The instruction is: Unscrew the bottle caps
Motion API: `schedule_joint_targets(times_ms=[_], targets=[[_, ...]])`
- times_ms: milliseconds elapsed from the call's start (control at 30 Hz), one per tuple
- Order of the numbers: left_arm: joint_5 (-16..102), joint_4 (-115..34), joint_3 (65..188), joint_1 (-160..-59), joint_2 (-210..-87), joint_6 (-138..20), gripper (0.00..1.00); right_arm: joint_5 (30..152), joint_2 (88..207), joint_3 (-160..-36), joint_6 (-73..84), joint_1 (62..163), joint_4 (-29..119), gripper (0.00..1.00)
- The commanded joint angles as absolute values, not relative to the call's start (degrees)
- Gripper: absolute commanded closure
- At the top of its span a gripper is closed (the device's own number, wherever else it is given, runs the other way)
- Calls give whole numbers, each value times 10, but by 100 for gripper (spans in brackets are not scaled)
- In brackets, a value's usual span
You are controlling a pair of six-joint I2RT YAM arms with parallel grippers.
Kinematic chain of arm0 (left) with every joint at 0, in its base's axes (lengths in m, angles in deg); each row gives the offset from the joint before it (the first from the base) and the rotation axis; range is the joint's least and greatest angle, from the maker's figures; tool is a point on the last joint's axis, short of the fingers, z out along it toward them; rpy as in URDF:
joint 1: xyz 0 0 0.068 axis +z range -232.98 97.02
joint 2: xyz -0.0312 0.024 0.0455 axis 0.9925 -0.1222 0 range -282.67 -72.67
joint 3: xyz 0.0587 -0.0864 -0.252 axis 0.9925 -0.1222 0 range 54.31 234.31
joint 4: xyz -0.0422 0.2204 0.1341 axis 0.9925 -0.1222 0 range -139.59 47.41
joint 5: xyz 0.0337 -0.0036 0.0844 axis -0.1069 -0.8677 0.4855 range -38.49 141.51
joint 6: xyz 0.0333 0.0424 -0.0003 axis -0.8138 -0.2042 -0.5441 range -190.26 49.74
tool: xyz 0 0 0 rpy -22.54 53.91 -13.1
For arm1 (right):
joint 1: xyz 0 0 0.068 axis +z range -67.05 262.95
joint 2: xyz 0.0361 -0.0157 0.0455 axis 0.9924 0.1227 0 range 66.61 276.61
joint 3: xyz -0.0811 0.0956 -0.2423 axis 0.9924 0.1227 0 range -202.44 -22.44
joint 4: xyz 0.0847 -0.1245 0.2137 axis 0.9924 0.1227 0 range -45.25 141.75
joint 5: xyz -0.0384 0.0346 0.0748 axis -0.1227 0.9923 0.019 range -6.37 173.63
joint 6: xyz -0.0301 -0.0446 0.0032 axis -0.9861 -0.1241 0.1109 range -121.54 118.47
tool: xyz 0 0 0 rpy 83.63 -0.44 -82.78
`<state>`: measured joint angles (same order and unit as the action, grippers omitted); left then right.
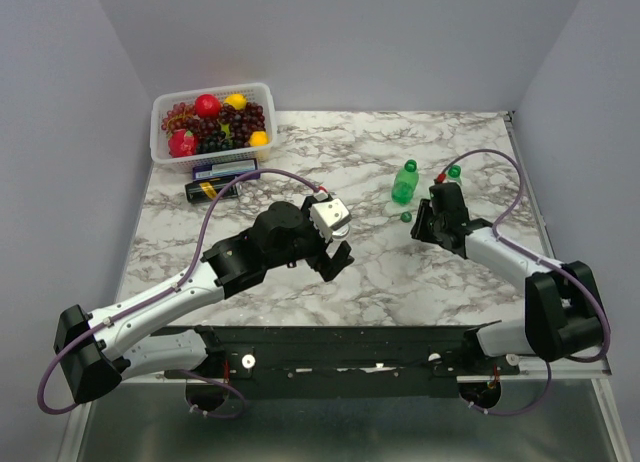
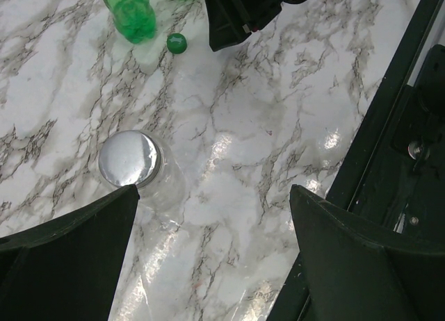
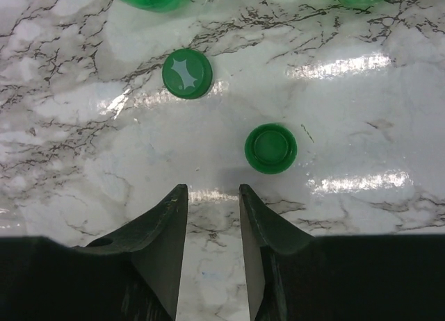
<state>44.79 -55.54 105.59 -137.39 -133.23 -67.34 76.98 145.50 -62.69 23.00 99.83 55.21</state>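
A squat clear bottle (image 2: 156, 185) with a silvery cap (image 2: 128, 158) stands just off the left finger of my left gripper (image 2: 214, 192), which is wide open and empty above the marble. In the top view the left gripper (image 1: 338, 260) partly hides that bottle. Two green caps lie loose on the table ahead of my right gripper (image 3: 213, 190): one top up (image 3: 188, 73), one upside down (image 3: 270, 149). The right gripper is open and empty. A green bottle (image 1: 404, 187) stands beyond it, a second green bottle (image 1: 454, 171) behind the right gripper (image 1: 422, 220). One loose cap (image 1: 406, 217) shows in the top view.
A white basket (image 1: 158, 132) of toy fruit stands at the back left, with a blue box (image 1: 225, 167) and a dark can with a yellow label (image 1: 215, 189) in front of it. The black base rail (image 1: 330, 337) runs along the near edge.
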Motion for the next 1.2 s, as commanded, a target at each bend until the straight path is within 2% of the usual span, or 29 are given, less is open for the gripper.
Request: schedule_joint_targets(times_ms=[0,333,700,1167], targets=[[435,-558,1066,-1376,-1325,-667,1,772,1493,-654,246,1002,524,61],[436,-558,1065,-1376,-1320,-667,1,749,1564,-681,257,1002,520,62],[437,-559,1065,-1376,-1317,-668,1,658,1555,-687,276,1001,564,66],[436,-558,1065,-1376,-1305,-667,1,635,1579,-716,290,995,613,65]])
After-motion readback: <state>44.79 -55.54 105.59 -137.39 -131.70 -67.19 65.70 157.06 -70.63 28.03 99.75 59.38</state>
